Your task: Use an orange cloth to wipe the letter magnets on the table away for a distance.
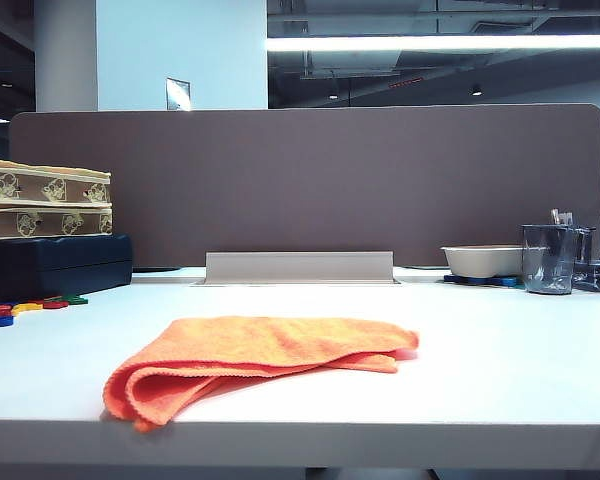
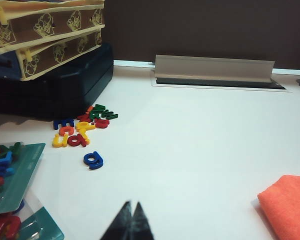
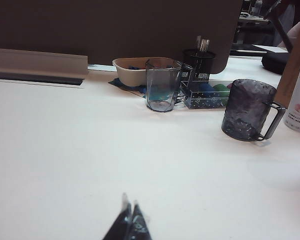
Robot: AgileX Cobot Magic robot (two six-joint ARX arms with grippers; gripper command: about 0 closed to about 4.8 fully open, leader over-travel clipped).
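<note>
left gripper: tips together, empty, above table. right gripper: tips together, idle. orange cloth: front edge, ungrasped. letter magnets: far left; your risk is sweeping them against the dark case.

The orange cloth is a bright, even orange against the plain white table, and the letter magnets beside the dark navy case mix red, yellow, blue, green and orange — one lone blue letter lies apart from the rest. On that case sit two brown boxes with pale yellow edging and a repeating yellow cartoon print, whose figure is too small to make out, while the partition panel behind is a flat dark brown. The left gripper and right gripper both show black fingertips pressed together; further off stand a clear bluish glass mug, a smoky grey mug, a cream bowl and a black mesh pen holder.
</note>
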